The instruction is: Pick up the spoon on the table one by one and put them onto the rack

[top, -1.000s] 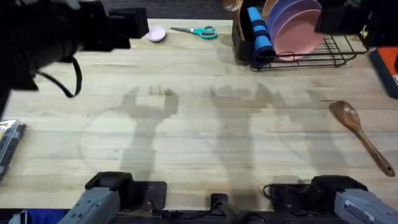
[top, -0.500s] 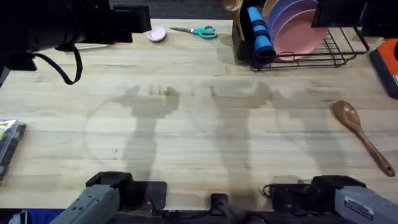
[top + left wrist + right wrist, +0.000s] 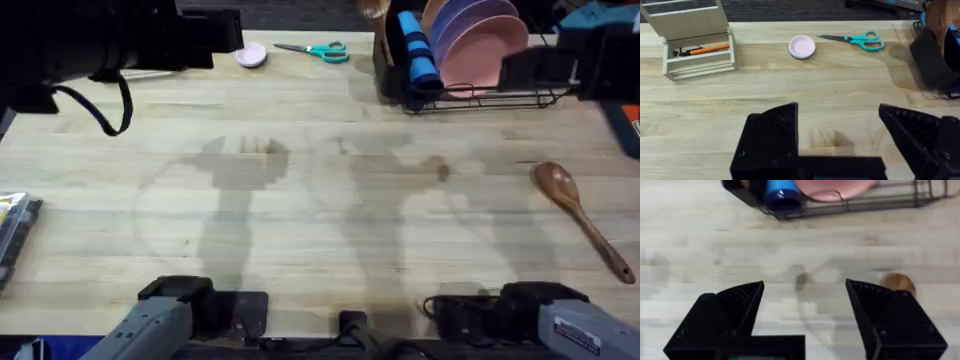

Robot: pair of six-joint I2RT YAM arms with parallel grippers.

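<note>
One wooden spoon (image 3: 585, 220) lies on the table (image 3: 320, 230) at the right, bowl toward the rack, handle toward the near right edge. The black wire rack (image 3: 520, 95) stands at the far right and holds pink and purple plates (image 3: 480, 40). From its black caddy (image 3: 385, 60) a brown spoon bowl (image 3: 372, 8) sticks up. My right arm (image 3: 565, 65) hovers over the rack's right end. Its gripper (image 3: 805, 305) is open and empty, with the spoon's bowl (image 3: 897, 282) just past one finger. My left gripper (image 3: 840, 130) is open and empty, high over the far left.
Teal scissors (image 3: 315, 50) and a small pink disc (image 3: 252, 55) lie along the far edge, left of the caddy. A blue roll (image 3: 418, 55) leans in the rack. A beige tiered box (image 3: 695, 40) with an orange pen stands at the far left.
My right arm has come in from the far right corner, toward the near side and across the rack's right end. The left arm has shifted only slightly. The spoon has not moved.
</note>
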